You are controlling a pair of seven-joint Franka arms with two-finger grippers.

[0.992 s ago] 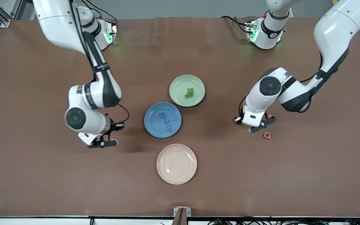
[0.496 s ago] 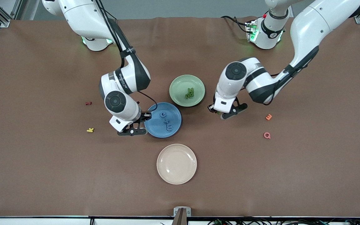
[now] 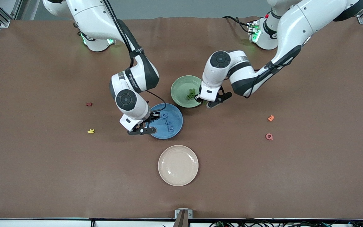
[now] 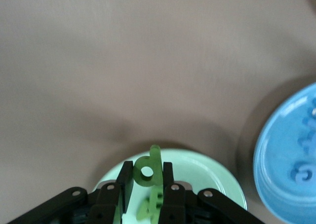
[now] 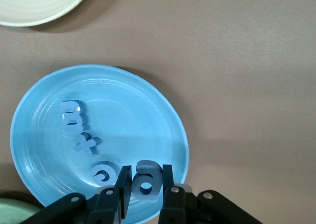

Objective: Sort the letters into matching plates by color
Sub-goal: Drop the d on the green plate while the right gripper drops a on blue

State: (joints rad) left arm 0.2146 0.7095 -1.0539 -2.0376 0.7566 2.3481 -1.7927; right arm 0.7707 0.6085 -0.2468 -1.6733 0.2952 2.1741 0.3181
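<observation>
Letters are mostly sorted already, with a few strays on the brown surface. Toward the right arm's end sit a dark red letter and, nearer the front camera, a yellow letter, both too small to read. The right gripper hangs over the edge of the blue plate, fingers clamped on a blue letter you only see properly from its wrist view; in the front view the arm covers it. Three more blue letters lie in that plate. The cream plate sits nearest the front camera, nothing in it. The green plate is partly hidden by the left arm, with a little heap of green letters inside, hard to count. The left gripper is over that plate's edge, fingers pinched on a green letter standing upright between them. Toward the left arm's end lie an orange letter and a pinkish round letter, well apart from the plates.
</observation>
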